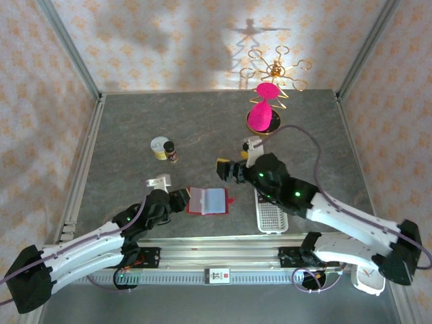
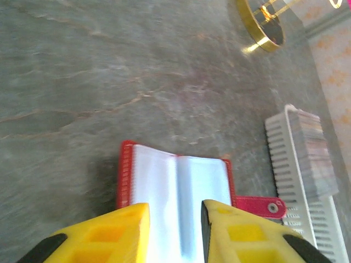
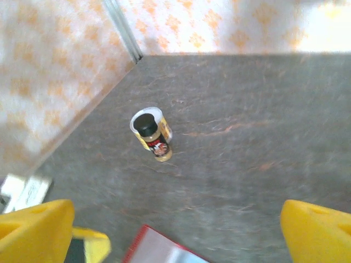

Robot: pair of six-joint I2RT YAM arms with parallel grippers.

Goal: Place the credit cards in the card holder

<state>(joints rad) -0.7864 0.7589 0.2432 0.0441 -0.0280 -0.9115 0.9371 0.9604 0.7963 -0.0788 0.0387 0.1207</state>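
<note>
The card holder is a red wallet lying open in front of the arms, pale clear sleeves up, snap tab to the right. My left gripper is at its left edge. In the left wrist view the gripper has its yellow fingers a narrow gap apart, with the holder's sleeves in that gap; whether they pinch is unclear. My right gripper hovers just beyond the holder, wide open and empty; a holder corner lies below it. Pale credit cards stand in the white tray.
A white slotted tray lies right of the holder, partly under the right arm. A tin and a spice bottle stand at mid-left. A gold wire stand with pink pieces is at the back. Walls enclose the table.
</note>
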